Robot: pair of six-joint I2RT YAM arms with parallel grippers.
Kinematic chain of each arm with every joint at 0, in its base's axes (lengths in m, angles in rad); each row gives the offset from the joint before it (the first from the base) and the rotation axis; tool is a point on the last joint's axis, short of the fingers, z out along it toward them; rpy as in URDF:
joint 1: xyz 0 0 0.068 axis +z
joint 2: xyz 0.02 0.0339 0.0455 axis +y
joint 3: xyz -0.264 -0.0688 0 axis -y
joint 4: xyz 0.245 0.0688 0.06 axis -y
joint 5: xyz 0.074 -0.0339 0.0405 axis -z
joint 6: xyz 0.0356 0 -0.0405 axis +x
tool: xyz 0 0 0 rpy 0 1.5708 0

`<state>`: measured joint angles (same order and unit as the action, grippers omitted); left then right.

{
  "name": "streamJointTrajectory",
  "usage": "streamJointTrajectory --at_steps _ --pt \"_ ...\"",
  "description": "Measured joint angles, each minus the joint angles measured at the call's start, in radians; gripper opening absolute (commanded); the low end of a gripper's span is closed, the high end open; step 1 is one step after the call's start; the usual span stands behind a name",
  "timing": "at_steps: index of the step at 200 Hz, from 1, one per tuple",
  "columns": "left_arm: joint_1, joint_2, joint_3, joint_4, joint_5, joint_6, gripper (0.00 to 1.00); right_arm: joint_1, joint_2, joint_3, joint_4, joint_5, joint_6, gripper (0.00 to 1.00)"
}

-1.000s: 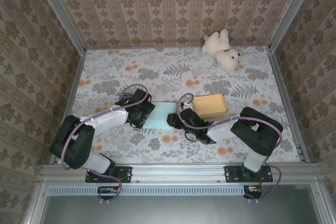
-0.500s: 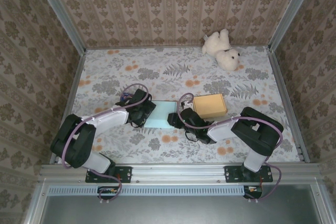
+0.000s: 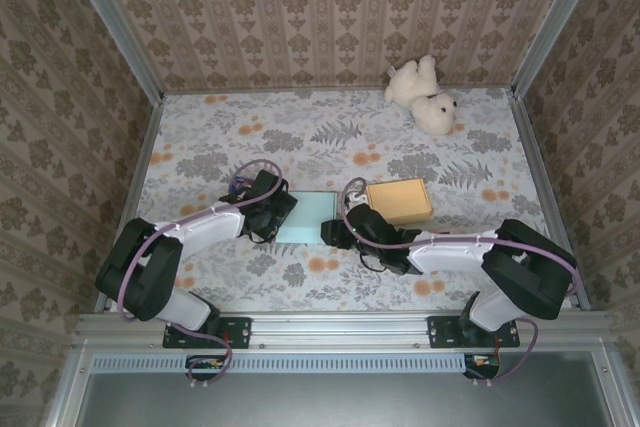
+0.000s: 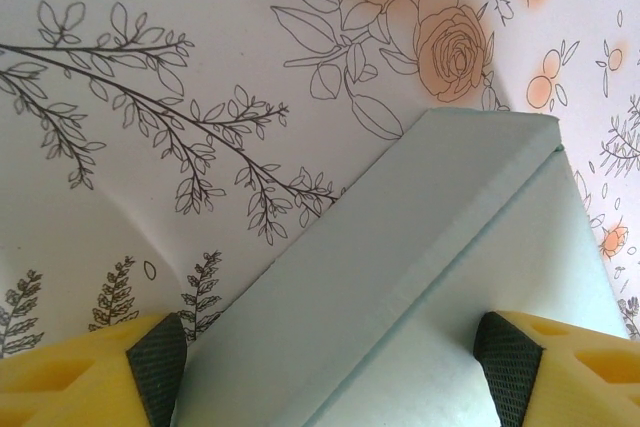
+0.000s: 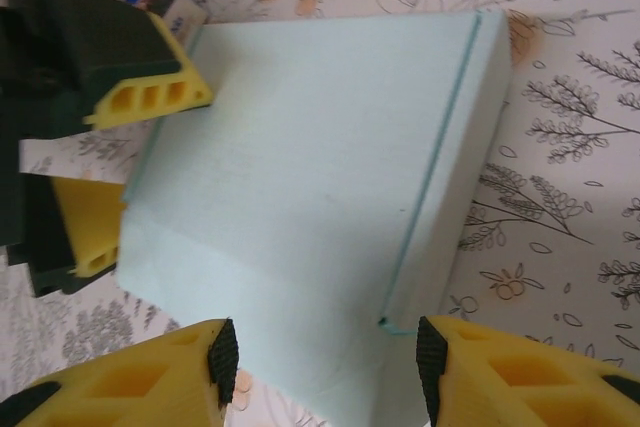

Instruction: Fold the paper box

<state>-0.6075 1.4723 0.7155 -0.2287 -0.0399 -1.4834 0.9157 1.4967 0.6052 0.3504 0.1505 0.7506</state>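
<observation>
Paper box (image 3: 308,215), pale blue, lies flat near the middle of the floral tabletop (image 3: 300,137), between the two arms. One panel is folded along a crease that runs the length of the box.

Left tool (image 3: 278,215): at the box's left end. Its jaws are spread wide. In the left wrist view the black pads (image 4: 160,367) sit to either side, one at the box's edge and one over its surface. No clamping is visible.

Right tool (image 3: 335,230): at the box's right end. Its jaws are parted, with the yellow fingers (image 5: 170,372) over the near edge of the box and nothing held.

Tan cardboard carton (image 3: 399,201): just beside the right tool, on its far side.

White plush bear (image 3: 424,95): at the far right of the tabletop, well apart from the rest.
</observation>
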Motion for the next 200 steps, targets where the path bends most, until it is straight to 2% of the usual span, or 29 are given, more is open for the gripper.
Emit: streamJointTrajectory --at_steps 97,200 --pt "0.001 -0.003 0.000 -0.003 0.000 0.000 0.79 0.005 0.087 0.003 0.010 -0.056 0.012 0.50" --pt "0.002 -0.008 -0.002 -0.005 0.000 0.000 0.78 0.011 0.094 0.000 0.020 -0.057 0.022 0.43"
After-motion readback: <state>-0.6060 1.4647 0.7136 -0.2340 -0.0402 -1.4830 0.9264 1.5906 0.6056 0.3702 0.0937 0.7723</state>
